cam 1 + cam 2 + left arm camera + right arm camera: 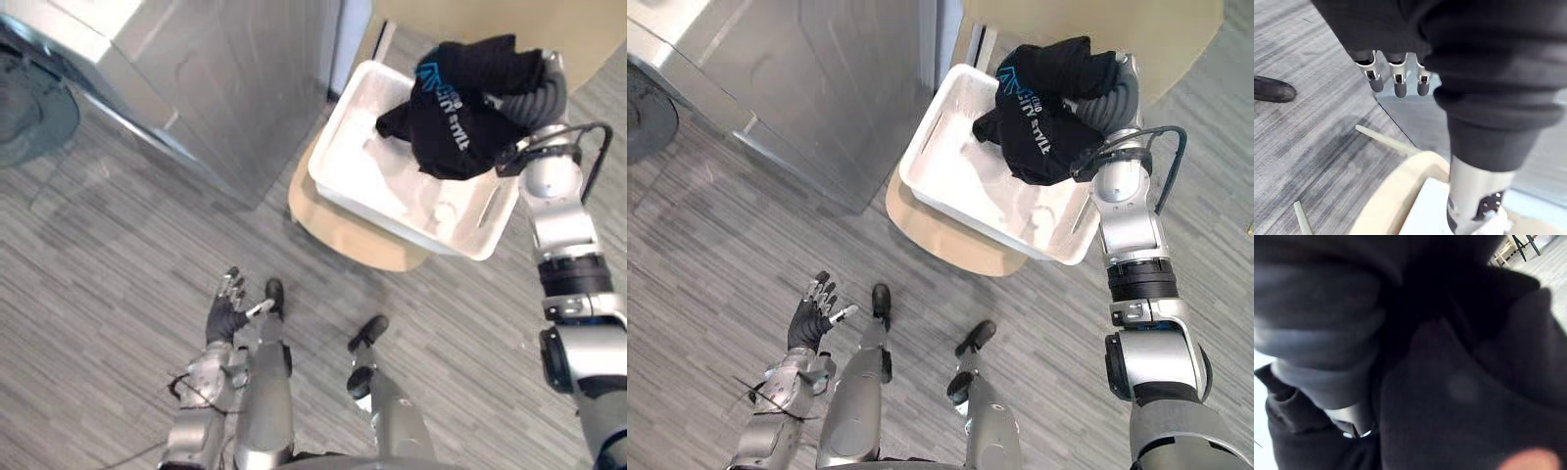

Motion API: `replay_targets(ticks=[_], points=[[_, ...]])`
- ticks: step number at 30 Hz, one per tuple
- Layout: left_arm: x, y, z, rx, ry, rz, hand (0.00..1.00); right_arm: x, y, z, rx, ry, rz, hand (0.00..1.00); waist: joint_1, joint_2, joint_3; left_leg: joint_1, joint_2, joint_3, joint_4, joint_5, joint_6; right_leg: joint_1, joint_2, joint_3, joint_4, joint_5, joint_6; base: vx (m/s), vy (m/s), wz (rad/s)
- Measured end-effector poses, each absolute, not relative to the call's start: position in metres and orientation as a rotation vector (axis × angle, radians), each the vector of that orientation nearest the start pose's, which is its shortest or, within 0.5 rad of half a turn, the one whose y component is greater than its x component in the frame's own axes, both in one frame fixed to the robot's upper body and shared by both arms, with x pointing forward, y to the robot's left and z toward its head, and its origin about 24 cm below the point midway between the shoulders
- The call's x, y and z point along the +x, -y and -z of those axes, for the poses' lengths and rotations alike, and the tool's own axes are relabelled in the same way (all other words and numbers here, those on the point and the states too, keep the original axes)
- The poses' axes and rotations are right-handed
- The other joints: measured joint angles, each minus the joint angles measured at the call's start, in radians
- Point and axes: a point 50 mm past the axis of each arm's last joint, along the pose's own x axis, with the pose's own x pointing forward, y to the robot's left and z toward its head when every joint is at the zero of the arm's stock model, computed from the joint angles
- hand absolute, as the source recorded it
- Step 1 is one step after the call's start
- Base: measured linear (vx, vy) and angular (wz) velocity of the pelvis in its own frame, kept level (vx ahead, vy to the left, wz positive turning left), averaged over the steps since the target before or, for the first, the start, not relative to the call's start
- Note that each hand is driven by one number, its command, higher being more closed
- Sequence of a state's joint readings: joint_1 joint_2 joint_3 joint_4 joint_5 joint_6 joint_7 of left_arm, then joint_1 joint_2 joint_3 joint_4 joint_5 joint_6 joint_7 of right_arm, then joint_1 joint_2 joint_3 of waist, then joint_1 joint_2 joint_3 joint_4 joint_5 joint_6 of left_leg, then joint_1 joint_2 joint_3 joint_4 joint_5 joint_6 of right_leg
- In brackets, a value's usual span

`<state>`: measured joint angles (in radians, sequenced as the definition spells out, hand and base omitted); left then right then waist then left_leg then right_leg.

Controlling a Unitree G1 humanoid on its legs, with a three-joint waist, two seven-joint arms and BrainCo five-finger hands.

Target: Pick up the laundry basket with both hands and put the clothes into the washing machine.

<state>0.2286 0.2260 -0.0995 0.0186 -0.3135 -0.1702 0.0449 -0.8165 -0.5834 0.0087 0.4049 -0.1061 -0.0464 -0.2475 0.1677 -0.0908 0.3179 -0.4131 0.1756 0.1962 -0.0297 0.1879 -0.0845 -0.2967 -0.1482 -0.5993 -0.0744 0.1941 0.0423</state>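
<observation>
We see the white laundry basket [384, 176] at about 1 o'clock in the head views. It sits on a pale wooden chair [343, 237], whose seat juts out from under the basket's edge toward 7 o'clock. Neither hand is on the basket's rim.

A black garment [460, 98] with light lettering is bunched at the basket's 2 o'clock corner, partly over the rim and partly hanging inside. It drapes over the right hand [545, 96], whose arm reaches in from 4 o'clock. Only the hand's ribbed cover sticks out of the cloth. The fingers are buried in dark fabric in the right wrist view as well, so we cannot tell whether they grip the garment or lie loose beneath it.

The left hand [227, 309] hangs low at 7 o'clock above the grey striped floor [98, 294], well apart from the basket. Its fingers are straight and slightly spread, and it holds nothing.

The silver washing machine [216, 88] stands at 11 o'clock, just beside the chair. Its round glass door [34, 113] is swung out toward 9 o'clock.
</observation>
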Motion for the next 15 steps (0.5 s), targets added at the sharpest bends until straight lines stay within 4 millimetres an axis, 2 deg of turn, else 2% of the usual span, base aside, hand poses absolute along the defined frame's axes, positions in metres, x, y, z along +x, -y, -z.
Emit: replay_targets(ticks=[3,7,9,13,15], points=[[0.195,-0.184,-0.020,-0.078,-0.040,0.027,0.00,0.360,0.239,-0.242,-0.571,0.516,0.339,1.00,-0.022,0.008,-0.036,0.063,-0.010,0.000,-0.002,-0.004,0.003,0.063,-0.011,-0.005,0.001,-0.011,0.014,0.10,0.052,0.09],[0.194,-0.177,-0.044,-0.066,0.059,0.096,0.00,0.349,0.234,-0.244,-0.548,0.569,0.294,1.00,-0.046,0.029,-0.075,0.127,-0.016,0.004,-0.006,-0.023,0.006,0.123,-0.018,-0.002,0.004,-0.024,0.028,0.06,0.050,0.02],[0.196,-0.175,-0.062,-0.040,0.135,0.124,0.00,0.338,0.229,-0.241,-0.540,0.605,0.248,1.00,-0.052,0.033,-0.121,0.153,-0.016,0.015,-0.006,-0.035,0.002,0.139,-0.020,0.003,0.010,-0.033,0.029,0.05,0.043,-0.10],[0.203,-0.164,-0.092,0.025,0.287,0.177,0.00,0.327,0.225,-0.236,-0.505,0.618,0.159,1.00,-0.080,0.039,-0.163,0.220,-0.020,0.032,-0.039,-0.036,0.003,0.176,-0.025,0.023,0.022,-0.047,0.039,0.05,0.040,-0.06],[0.212,-0.156,-0.104,0.093,0.361,0.206,0.00,0.320,0.218,-0.240,-0.494,0.658,0.100,1.00,-0.101,0.043,-0.186,0.228,-0.021,0.051,-0.051,-0.036,0.003,0.174,-0.026,0.032,0.022,-0.047,0.039,0.04,0.036,-0.20]])
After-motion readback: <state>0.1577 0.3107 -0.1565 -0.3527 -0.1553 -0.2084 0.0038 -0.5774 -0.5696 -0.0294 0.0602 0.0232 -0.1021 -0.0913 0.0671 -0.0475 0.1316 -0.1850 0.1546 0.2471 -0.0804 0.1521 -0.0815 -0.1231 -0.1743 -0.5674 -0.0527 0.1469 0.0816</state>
